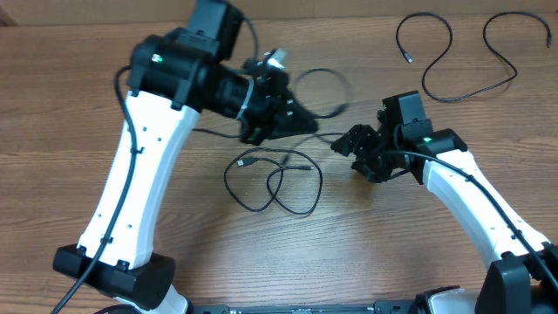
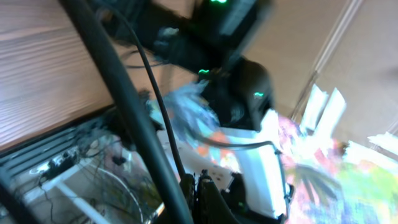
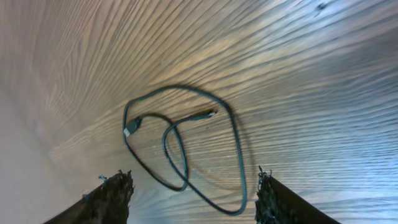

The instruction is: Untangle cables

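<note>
One of the cables [image 1: 275, 179] lies in a loose double loop on the wooden table, both plug ends showing; in the right wrist view the same cable [image 3: 180, 143] lies just ahead of the fingers. My right gripper [image 1: 344, 144] [image 3: 196, 196] is open, low beside that loop, with nothing between its fingers. My left gripper [image 1: 292, 118] [image 2: 198, 186] is raised and shut, and a thin cable [image 2: 155, 93] runs down into its jaws. That cable's loop [image 1: 336, 87] hangs behind it. One more cable lies apart at the far right.
The left wrist view is blurred and looks sideways at the right arm [image 2: 249, 93] and clutter beyond the table edge. A thick arm cable [image 2: 118, 81] crosses that view. The left arm's white link [image 1: 131, 192] stands over the table's left side.
</note>
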`<state>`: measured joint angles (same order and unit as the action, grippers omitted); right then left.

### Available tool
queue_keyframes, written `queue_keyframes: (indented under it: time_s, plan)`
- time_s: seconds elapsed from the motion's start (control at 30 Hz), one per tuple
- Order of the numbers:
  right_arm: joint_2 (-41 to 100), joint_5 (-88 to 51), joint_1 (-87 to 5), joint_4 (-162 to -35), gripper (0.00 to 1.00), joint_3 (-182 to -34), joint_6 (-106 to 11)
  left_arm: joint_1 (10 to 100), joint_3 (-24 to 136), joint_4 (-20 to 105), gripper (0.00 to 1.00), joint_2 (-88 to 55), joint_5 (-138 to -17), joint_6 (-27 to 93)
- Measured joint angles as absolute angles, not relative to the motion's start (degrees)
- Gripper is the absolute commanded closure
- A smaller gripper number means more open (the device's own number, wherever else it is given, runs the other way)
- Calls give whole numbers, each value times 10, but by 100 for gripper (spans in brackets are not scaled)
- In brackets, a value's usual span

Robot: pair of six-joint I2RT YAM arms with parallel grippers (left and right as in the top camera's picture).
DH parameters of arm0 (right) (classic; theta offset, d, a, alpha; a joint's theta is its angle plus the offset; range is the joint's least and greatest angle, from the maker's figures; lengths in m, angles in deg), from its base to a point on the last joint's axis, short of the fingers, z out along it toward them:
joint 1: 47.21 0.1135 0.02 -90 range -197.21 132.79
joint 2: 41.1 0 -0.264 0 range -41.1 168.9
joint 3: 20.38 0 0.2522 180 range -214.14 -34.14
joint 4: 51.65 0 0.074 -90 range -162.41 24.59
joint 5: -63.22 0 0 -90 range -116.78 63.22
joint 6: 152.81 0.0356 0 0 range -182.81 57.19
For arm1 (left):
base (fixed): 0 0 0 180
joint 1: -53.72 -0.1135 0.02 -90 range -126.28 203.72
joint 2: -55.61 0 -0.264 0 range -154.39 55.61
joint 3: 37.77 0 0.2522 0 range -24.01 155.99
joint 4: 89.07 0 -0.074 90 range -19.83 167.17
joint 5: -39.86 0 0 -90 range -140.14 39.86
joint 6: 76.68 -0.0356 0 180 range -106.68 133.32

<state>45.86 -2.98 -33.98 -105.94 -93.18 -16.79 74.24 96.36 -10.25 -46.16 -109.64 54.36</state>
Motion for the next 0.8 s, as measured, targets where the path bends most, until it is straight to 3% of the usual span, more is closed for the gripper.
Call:
queue_keyframes:
  time_s: [0.2, 0.5, 0.8]
  plan:
    - [459, 5, -368, -1035, 22, -932, -195, 733, 964, -191, 96, -461, -1029, 465]
    - [459, 156, -385, -958, 17, -932, -256, 771, 964, -195, 96, -460, -946, 410]
    - [459, 209, -385, -908, 13, -932, -273, 802, 964, -195, 96, -460, -940, 401]
